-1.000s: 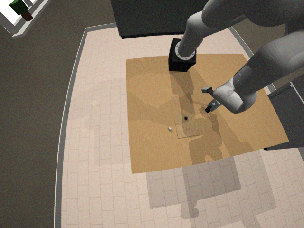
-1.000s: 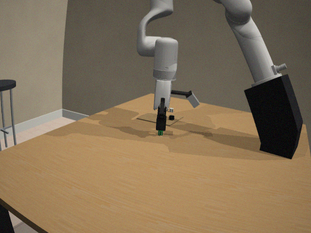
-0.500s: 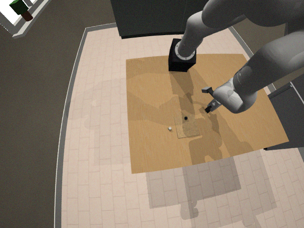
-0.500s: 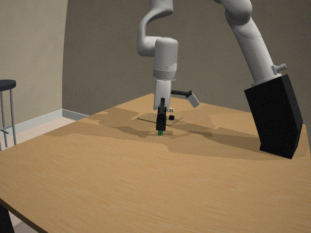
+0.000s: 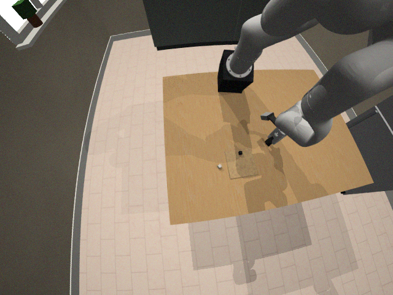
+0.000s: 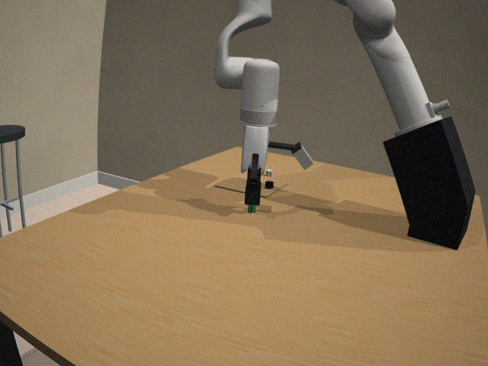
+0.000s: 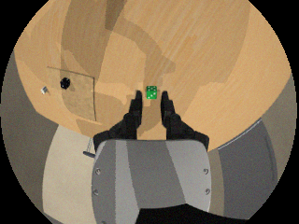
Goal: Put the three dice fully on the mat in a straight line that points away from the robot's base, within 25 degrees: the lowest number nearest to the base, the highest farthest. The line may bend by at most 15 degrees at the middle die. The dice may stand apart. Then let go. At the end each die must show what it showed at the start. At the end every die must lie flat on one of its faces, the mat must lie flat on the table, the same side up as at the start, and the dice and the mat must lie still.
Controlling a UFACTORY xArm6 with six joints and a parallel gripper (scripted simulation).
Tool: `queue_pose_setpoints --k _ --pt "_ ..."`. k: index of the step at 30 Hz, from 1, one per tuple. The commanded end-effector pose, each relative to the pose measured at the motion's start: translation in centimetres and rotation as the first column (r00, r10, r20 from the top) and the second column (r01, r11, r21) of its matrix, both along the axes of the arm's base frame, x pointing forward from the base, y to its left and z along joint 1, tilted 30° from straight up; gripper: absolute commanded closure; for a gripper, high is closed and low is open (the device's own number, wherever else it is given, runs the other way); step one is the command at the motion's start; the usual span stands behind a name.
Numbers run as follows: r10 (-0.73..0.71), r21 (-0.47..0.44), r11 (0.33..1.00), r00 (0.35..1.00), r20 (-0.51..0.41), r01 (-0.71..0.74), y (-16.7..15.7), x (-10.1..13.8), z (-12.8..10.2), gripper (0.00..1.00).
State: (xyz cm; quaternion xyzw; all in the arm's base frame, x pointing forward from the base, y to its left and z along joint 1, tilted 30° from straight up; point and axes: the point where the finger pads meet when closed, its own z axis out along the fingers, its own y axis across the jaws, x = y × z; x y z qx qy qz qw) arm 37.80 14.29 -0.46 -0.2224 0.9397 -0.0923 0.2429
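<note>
A small green die [image 6: 251,209] rests on the wooden table, off the mat. My gripper [image 6: 252,201] hangs straight over it, fingers partly apart. In the wrist view the green die [image 7: 151,92] sits between the fingertips with a gap on each side, so it is not pinched. In the top view the gripper [image 5: 269,141] hides this die. A black die [image 5: 240,153] lies on the thin mat [image 5: 242,165] near the middle of its edge closest to the base. A white die [image 5: 219,166] lies on the table just beside the mat.
The arm's black base block [image 5: 235,71] stands at the table's far edge in the top view and at the right in the exterior view [image 6: 431,181]. A stool [image 6: 9,133] stands off the table to the left.
</note>
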Motion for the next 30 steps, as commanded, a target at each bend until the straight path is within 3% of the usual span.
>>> queue_pose_setpoints --k 1,30 --pt "0.001 0.001 1.000 1.000 0.001 -0.001 0.0 0.0 0.1 0.69" --pt "0.001 0.001 1.000 1.000 0.001 -0.001 -0.1 1.0 -1.7 0.69"
